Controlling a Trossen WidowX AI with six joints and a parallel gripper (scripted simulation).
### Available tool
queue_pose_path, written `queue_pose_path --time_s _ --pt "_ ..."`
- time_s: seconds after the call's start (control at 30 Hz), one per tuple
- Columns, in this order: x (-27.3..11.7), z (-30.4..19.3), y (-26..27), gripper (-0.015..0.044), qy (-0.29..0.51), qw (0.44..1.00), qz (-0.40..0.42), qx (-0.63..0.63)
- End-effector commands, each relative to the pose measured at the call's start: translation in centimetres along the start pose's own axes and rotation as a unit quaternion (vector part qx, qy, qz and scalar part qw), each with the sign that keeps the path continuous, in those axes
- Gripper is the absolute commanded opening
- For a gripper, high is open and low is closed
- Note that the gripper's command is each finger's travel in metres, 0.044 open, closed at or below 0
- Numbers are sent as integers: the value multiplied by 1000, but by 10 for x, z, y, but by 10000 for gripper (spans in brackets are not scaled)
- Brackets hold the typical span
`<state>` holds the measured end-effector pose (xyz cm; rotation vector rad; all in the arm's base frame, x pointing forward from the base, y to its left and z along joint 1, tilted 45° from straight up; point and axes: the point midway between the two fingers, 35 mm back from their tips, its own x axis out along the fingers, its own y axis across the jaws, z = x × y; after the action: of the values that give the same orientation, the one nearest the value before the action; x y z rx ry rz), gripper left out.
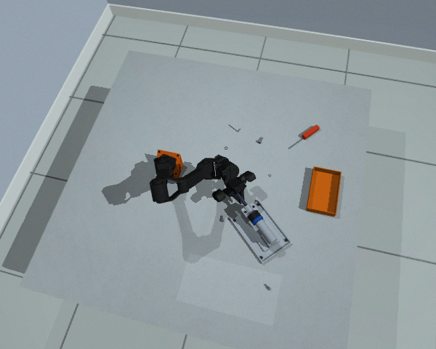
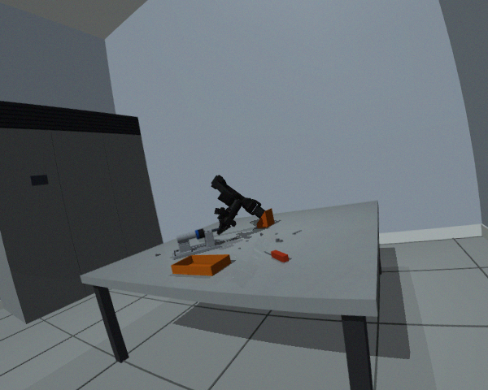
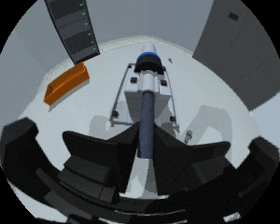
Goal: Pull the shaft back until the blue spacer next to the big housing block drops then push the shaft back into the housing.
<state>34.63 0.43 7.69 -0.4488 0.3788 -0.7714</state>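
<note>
My gripper [image 1: 242, 197] [image 2: 219, 231] [image 3: 145, 125] is shut on the dark blue-grey shaft [image 1: 244, 201] [image 3: 147, 109], near its free end. The shaft runs from the fingers into the near pale support block [image 2: 209, 238] [image 3: 133, 98] on the base plate [image 1: 277, 254]. Beyond that block, a black spacer [image 1: 253, 215] [image 2: 201, 232] [image 3: 148, 63] and the blue spacer [image 1: 257, 220] [image 2: 197, 234] [image 3: 148, 54] sit in line. The blue one lies against the large pale cylindrical housing [image 1: 266, 233] [image 2: 186, 236] [image 3: 148, 48]. The shaft inside the spacers and housing is hidden.
An orange tray [image 1: 324, 191] [image 2: 200, 266] [image 3: 67, 83] stands beside the fixture. A red screwdriver [image 1: 310, 131] [image 2: 280, 255] lies farther off. A small bolt [image 1: 221, 218] [image 3: 189, 135] lies beside the base plate; another bolt [image 1: 267, 286] lies beyond its far end.
</note>
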Motion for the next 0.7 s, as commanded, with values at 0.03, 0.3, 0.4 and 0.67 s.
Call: queue_pose_path --time_s 0.03,0.3,0.4,0.67 --pt "-1 -1 0 0 0 1000 -2 1" --pt "-2 -1 0 0 0 1000 -2 1" --pt "-2 -2 0 0 0 1000 -2 1" --pt "-2 -2 0 0 0 1000 -2 1"
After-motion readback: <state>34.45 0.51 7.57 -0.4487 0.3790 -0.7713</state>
